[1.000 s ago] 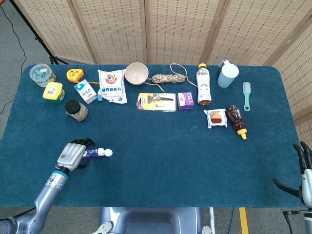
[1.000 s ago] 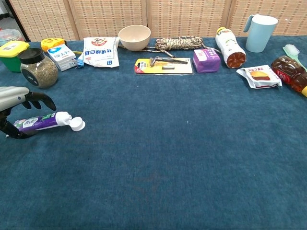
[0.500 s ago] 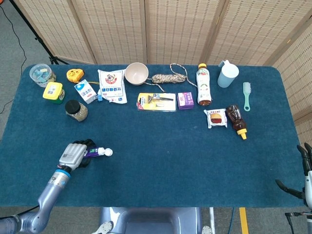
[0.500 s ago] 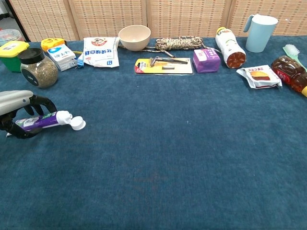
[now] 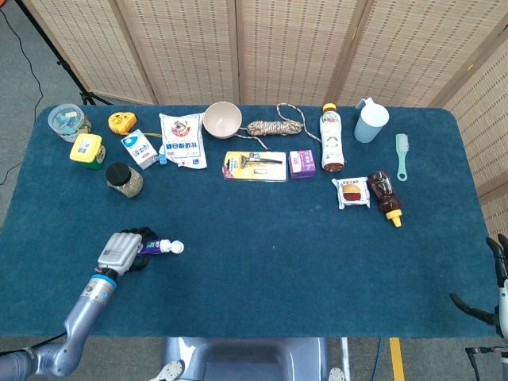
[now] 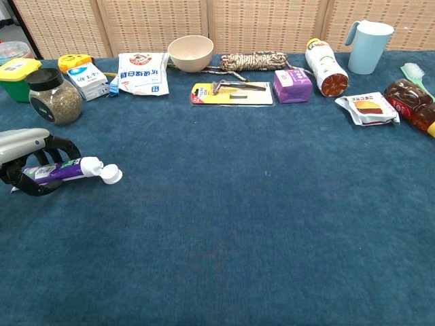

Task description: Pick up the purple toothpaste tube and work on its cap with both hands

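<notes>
The purple toothpaste tube [image 5: 157, 247] lies on the blue table at the near left, its white cap [image 5: 177, 247] pointing right. My left hand [image 5: 119, 252] covers the tube's back end. In the chest view its dark fingers [image 6: 60, 145] curl over the tube [image 6: 68, 168] and the thumb sits below it, so the hand grips the tube against the cloth. The flip cap [image 6: 111, 175] rests on the table, free of the hand. My right hand [image 5: 496, 294] hangs at the table's near right corner, fingers apart and holding nothing.
A black-lidded jar [image 6: 53, 95] stands just behind the left hand. Along the far side lie a yellow box [image 5: 86, 149], milk carton [image 5: 140, 149], white pouch [image 5: 182, 140], bowl [image 5: 221, 120], rope [image 5: 274, 126], razor pack [image 5: 254, 166], purple box [image 5: 302, 163], bottle [image 5: 331, 139] and blue cup [image 5: 370, 121].
The left hand's fingers have curled down around the tube, which has shifted slightly. The right hand has drifted a little sideways at the frame's corner.
</notes>
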You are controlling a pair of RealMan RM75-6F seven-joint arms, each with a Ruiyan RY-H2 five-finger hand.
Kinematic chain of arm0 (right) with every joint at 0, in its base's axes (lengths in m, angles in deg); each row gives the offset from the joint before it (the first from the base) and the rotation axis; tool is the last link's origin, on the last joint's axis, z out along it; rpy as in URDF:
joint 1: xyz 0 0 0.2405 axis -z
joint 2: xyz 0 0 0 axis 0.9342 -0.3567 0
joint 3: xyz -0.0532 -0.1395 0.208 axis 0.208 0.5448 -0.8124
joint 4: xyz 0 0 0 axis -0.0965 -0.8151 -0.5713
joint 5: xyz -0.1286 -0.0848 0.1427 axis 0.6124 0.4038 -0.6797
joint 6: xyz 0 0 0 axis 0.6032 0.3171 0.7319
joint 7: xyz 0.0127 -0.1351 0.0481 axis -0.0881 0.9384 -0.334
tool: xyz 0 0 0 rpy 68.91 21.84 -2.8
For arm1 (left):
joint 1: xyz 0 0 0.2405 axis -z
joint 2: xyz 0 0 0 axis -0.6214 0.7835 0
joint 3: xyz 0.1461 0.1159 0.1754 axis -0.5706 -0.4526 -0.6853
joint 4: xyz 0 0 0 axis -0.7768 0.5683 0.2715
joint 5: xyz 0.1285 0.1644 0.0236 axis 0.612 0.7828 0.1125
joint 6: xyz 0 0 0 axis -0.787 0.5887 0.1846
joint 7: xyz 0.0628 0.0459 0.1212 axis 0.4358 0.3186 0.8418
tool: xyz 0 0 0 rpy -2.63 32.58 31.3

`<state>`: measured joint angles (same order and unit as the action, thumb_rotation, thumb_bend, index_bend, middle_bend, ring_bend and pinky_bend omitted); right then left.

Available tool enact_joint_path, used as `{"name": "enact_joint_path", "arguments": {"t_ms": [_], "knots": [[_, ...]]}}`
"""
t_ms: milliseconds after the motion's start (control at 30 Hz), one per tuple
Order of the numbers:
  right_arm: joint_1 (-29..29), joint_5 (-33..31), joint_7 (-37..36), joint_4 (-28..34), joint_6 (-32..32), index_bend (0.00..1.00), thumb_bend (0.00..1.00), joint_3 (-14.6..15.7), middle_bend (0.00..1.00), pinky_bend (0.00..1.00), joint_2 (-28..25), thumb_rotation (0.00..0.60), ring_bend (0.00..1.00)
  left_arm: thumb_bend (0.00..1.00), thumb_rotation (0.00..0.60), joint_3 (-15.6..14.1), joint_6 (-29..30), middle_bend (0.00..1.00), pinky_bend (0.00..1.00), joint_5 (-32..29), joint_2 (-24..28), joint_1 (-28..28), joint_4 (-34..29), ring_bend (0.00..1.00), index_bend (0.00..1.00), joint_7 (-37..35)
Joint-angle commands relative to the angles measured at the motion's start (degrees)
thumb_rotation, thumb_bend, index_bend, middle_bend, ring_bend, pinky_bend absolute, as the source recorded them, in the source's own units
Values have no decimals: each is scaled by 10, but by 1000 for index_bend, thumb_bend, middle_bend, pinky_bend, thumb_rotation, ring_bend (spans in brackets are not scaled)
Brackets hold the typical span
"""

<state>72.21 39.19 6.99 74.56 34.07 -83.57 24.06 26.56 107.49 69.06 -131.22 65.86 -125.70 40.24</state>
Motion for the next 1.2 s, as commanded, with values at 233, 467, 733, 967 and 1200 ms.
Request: {"name": "enact_joint_path", "arguments": {"t_ms": [233,467,733,967,1200], "knots": [[5,-5,-13,4,3,0,0,-1,0,0,-3,600,0,833,600,-9,2,390,401,18,7,-1,-8,378,450,-16],[9,-3,-17,6,5,0,0,0,0,0,-2,600,0,1000,600,-14,6,454,455,31,21,-2,-20,441,489,-26],[4,4,-20,5,-2,0,0,-1,0,0,0,600,0,1000,600,-16,-7,456,494,49,32,14,-29,444,492,-19],[-5,20,-29,9,-6,0,0,-2,0,0,-6,600,0,1000,600,-11,-15,456,502,87,71,39,-62,457,493,-9],[-18,43,-31,15,-15,0,0,-1,0,0,-7,600,0,1000,600,-1,-16,462,506,135,131,61,-118,466,501,-15]]}}
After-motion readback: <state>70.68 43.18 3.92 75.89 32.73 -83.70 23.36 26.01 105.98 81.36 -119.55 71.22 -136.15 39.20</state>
